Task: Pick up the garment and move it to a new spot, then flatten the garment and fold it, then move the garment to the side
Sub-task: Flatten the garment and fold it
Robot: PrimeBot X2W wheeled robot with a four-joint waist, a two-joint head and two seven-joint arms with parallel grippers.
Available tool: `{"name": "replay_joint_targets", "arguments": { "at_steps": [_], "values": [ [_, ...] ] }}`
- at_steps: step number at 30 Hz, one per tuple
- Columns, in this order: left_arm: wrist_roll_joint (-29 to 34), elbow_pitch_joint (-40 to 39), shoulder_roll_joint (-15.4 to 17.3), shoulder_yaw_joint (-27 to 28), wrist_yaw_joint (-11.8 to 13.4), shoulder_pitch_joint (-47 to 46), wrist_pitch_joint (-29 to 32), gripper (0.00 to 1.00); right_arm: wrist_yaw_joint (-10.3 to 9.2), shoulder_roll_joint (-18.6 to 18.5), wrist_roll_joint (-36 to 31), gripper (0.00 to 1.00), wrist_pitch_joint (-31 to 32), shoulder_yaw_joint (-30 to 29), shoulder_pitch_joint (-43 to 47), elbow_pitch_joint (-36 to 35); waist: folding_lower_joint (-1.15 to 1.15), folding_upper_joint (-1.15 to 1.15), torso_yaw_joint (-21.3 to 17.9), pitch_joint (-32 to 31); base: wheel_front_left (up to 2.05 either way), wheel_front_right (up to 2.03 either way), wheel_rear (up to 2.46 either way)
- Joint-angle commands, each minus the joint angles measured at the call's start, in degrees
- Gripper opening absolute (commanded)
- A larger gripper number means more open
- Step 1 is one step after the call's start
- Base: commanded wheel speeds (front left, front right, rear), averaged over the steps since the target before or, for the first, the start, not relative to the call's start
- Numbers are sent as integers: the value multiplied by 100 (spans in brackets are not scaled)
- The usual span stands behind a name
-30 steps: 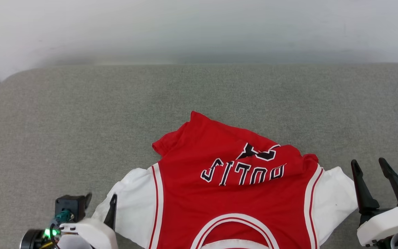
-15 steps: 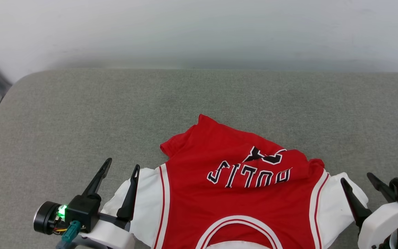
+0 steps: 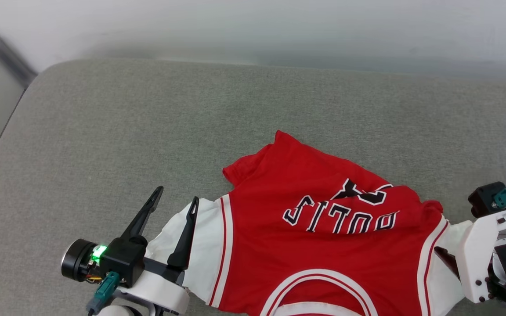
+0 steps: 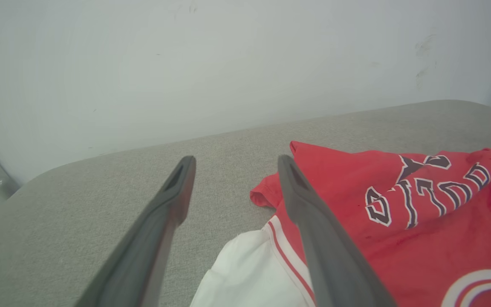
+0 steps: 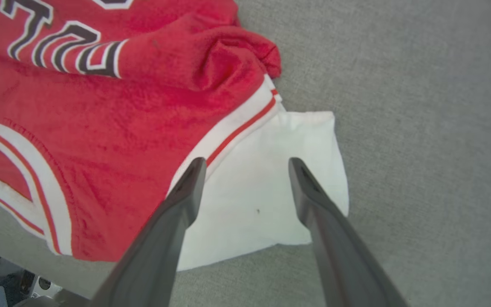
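Left claw [image 3: 177, 194] and right claw [image 5: 247, 162] are held wide, empty, by the sleeves [image 5: 249, 204] of the garment [image 3: 323, 263]; flattening seems underway, and the sleeves must be gripped next.

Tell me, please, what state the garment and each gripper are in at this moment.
garment, lying chest-up on the grey surface, far end rumpled, not gripped.
left gripper, open, empty, at the edge of the left sleeve.
right gripper, open, empty, fingers over the right sleeve.
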Motion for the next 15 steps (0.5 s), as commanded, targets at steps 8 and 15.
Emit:
{"name": "replay_joint_targets", "arguments": {
  "at_steps": [8,15],
  "values": [
    [112,14,-147,-40,-121,-206,-19,100,-3,33,-185,100,268,-79,-407,936,0,0,489,311,0,0,0],
    [159,-10,-237,-55,-168,-237,-19,100,-3,30,-221,0,10,19,-472,1363,0,0,664,451,0,0,0]
  ]
}}
